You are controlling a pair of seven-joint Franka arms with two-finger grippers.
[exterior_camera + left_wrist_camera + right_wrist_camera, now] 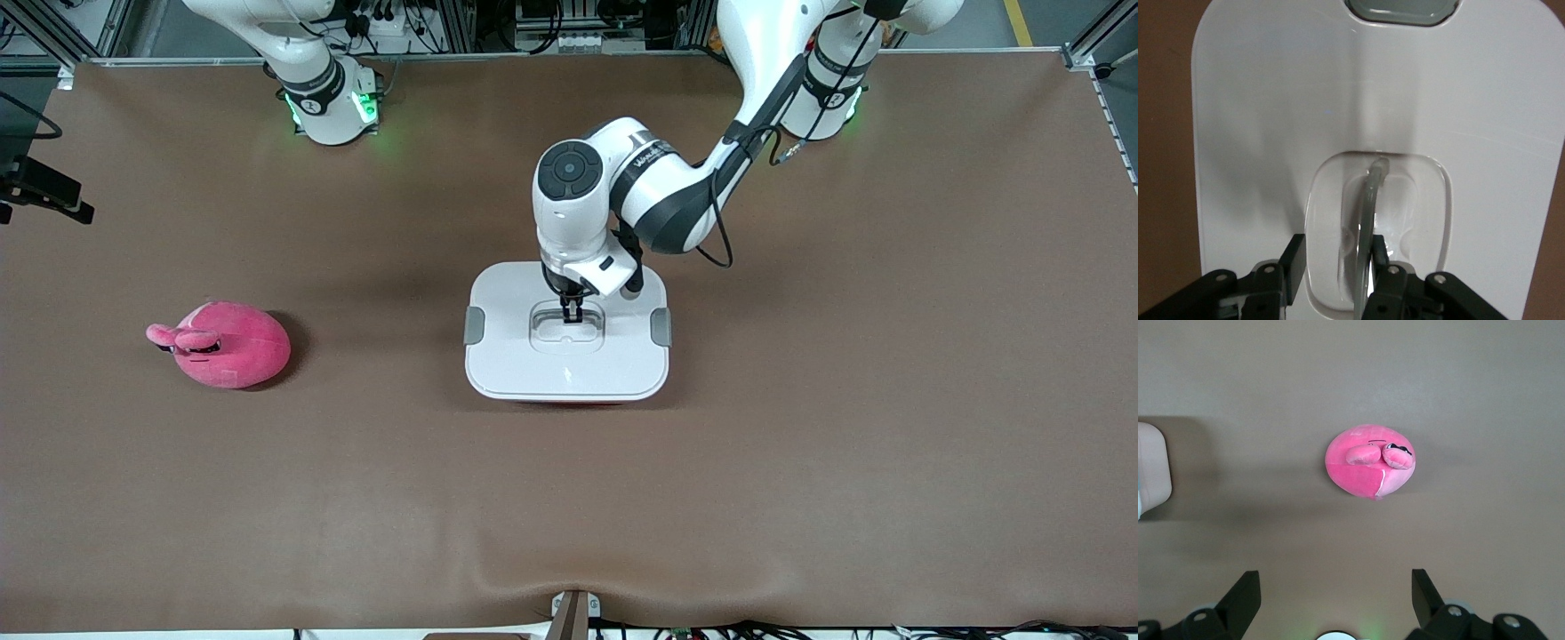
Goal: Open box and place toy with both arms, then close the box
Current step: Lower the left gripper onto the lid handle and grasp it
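Front view, box: the rectangular pink plastic tub point(569, 403) sits mid-frame on the brown matte table point(800, 444). Only a thin pink strip shows under its smooth white rounded-corner lid point(524, 356), which is still on, with 2 grey side clips point(474, 325).
Front view, left gripper: the left gripper point(571, 313) is down in the lid's recessed handle well point(569, 336).
Front view, toy: the rounded hot-pink plush blob point(227, 345), soft and fuzzy with 2 paler ears, lies at mid-height toward the right arm's end of the table, well apart from the tub.
Left wrist view, hand: the 2 black fingers point(1295, 260) stand apart astride the thin translucent handle strip point(1368, 213). One pad is just beside it and the other shows a gap, so we see no clamp yet.
Left wrist view, advice: we judge the strip slick and narrow. We would centre it between the pads, squeeze fully, then lift straight up so the glossy lid does not tilt or drag the tub.
Right wrist view, hand: the right gripper point(1335, 597) hangs over bare table with its fingers wide apart and nothing between them. This arm waits.
Right wrist view, toy: the plush blob point(1361, 470) lies below, ears and dark face mark upward.
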